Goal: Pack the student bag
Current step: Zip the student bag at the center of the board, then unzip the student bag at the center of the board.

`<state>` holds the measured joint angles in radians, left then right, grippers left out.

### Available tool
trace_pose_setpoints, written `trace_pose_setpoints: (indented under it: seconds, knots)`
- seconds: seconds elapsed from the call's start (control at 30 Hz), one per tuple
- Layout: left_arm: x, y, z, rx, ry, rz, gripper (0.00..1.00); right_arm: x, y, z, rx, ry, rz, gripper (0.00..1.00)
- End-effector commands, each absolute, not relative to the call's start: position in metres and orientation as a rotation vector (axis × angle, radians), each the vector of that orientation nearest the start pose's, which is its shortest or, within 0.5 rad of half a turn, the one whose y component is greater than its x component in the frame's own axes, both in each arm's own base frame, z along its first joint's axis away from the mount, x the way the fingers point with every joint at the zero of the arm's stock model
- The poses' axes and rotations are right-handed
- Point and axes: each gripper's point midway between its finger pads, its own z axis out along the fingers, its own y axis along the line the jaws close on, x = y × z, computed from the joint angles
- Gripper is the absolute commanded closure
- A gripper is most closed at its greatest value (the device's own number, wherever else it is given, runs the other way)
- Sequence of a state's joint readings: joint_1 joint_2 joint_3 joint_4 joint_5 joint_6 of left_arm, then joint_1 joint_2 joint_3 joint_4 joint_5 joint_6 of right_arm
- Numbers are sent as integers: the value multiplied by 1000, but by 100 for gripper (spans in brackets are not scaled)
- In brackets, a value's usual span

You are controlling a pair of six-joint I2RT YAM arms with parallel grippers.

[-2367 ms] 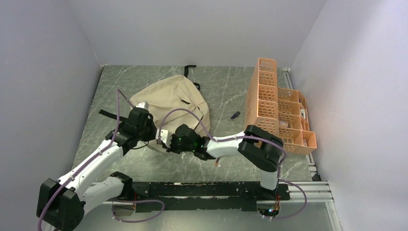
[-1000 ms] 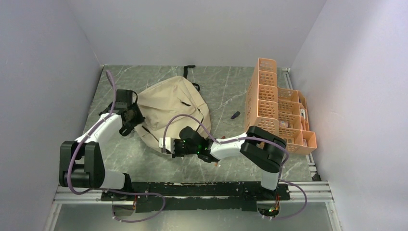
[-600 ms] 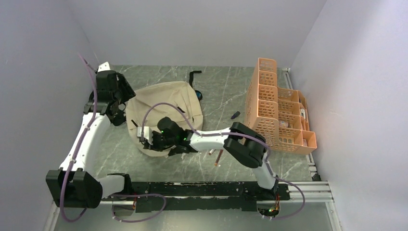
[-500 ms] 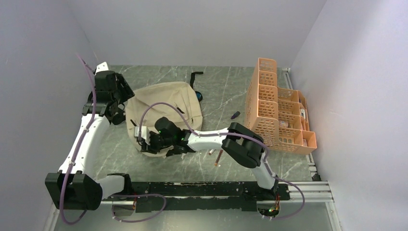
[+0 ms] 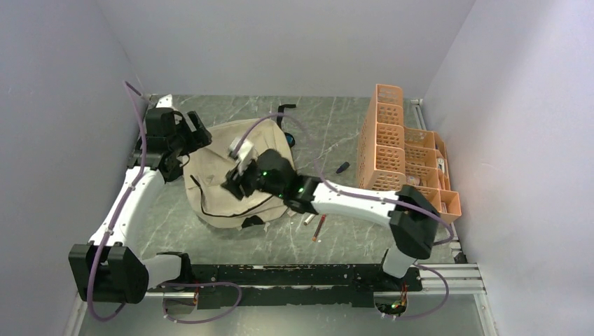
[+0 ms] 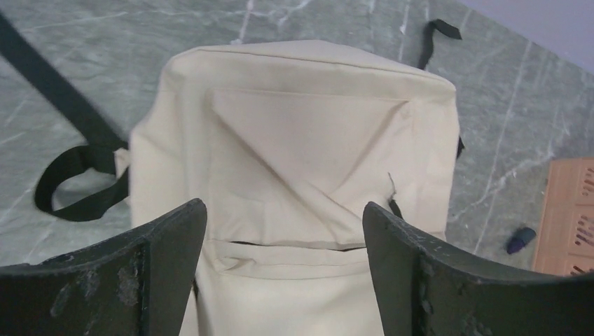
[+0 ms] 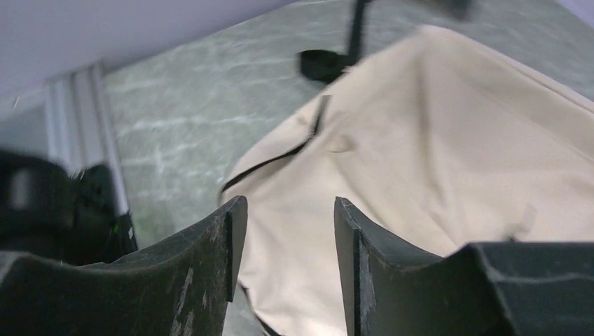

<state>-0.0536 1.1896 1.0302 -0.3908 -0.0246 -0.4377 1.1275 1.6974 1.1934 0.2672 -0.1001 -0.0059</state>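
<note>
Left end effector (image 6: 284, 210) wide open, empty, upper left of top view. Right end effector (image 7: 288, 206) open, empty, above large beige fabric backpack (image 5: 210, 178) lying centre-left on table (image 5: 329, 133). I judge packing barely begun: I see no compartment opened, and supplies sit in orange perforated plastic organizer (image 5: 403, 150) at right.

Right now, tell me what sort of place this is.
Probably a robot test cell: plain walls box in a marble-look table, with a mounting rail at its near edge and a student bag laid out.
</note>
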Motion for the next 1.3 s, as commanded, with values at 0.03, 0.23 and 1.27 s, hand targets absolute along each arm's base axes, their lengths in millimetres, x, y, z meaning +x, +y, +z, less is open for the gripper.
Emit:
trace_pose_setpoints:
  seconds: [0.03,0.23,1.27]
  knots:
    - [377,-83,226,-247,2046,-409,15,287,404,206,-518,1908,766,47]
    - [383,-155,217,-148,2070,-510,18,345,328,164,-119,2110,737,48]
    - [416,-217,89,-345,2376,-356,44,367,334,74,-71,2336,923,56]
